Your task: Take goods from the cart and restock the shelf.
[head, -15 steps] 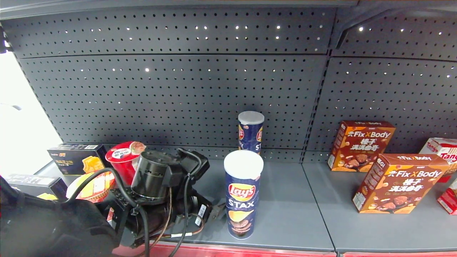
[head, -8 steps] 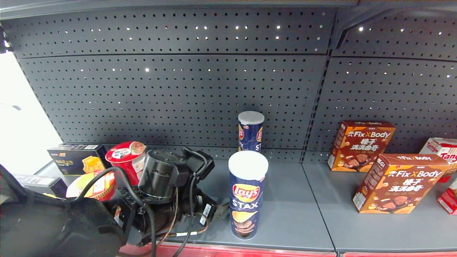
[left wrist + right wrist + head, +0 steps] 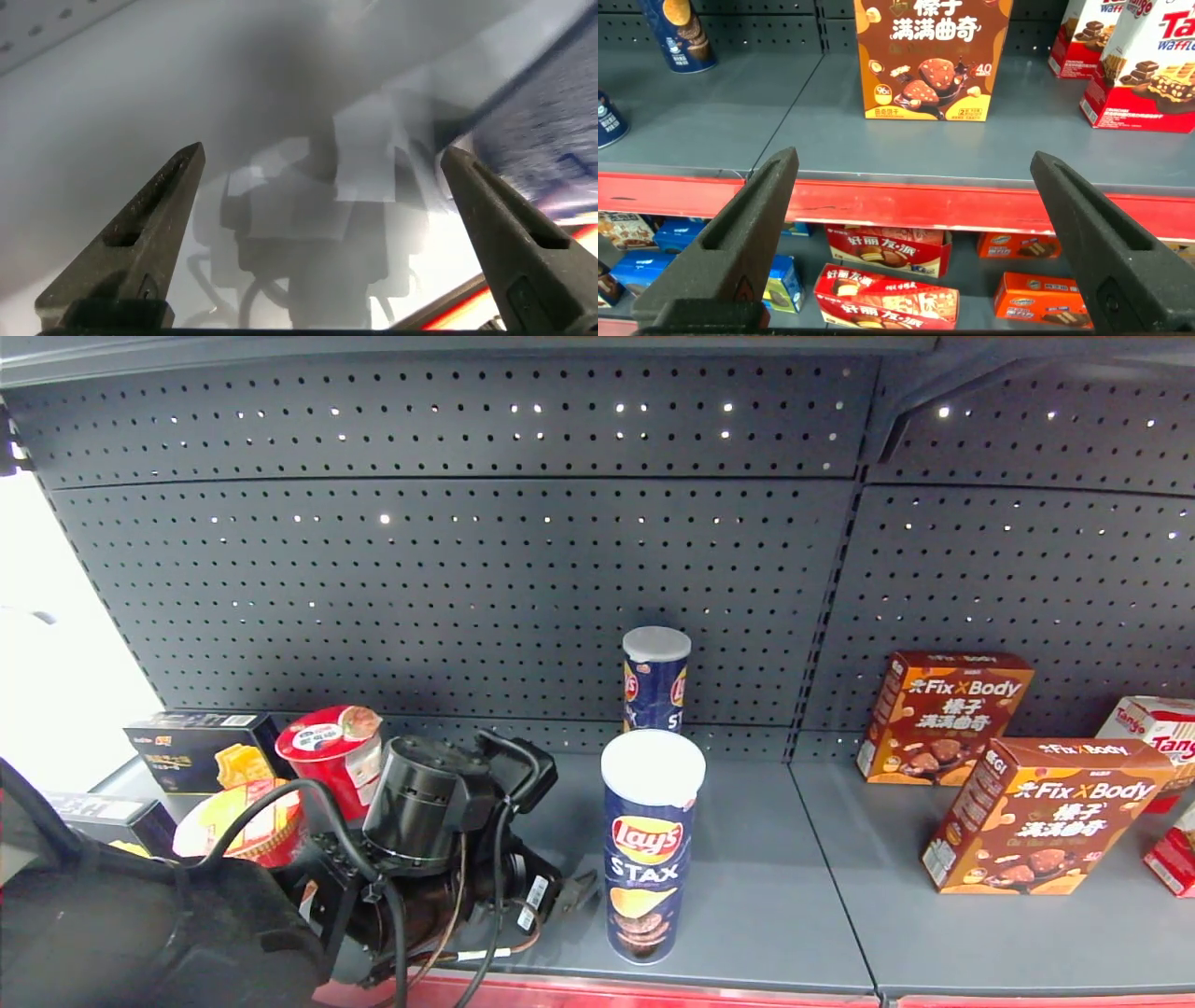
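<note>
Since the front chip can (image 3: 651, 845) has slid a touch to the right over the last second and the left gripper (image 3: 581, 889) has moved along with it, I'd say it's being nudged over. The can stands upright near the front edge of the shelf (image 3: 775, 905), just beside the fingers (image 3: 159, 219), which the left wrist view shows spread wide with nothing between them. A second can (image 3: 655, 681) sits right behind it. Next is probably nudging this can a little further right. The right gripper (image 3: 912, 159) hangs open too, and its wrist view looks lower, picking up boxed snacks (image 3: 887, 257) under the red lip.
</note>
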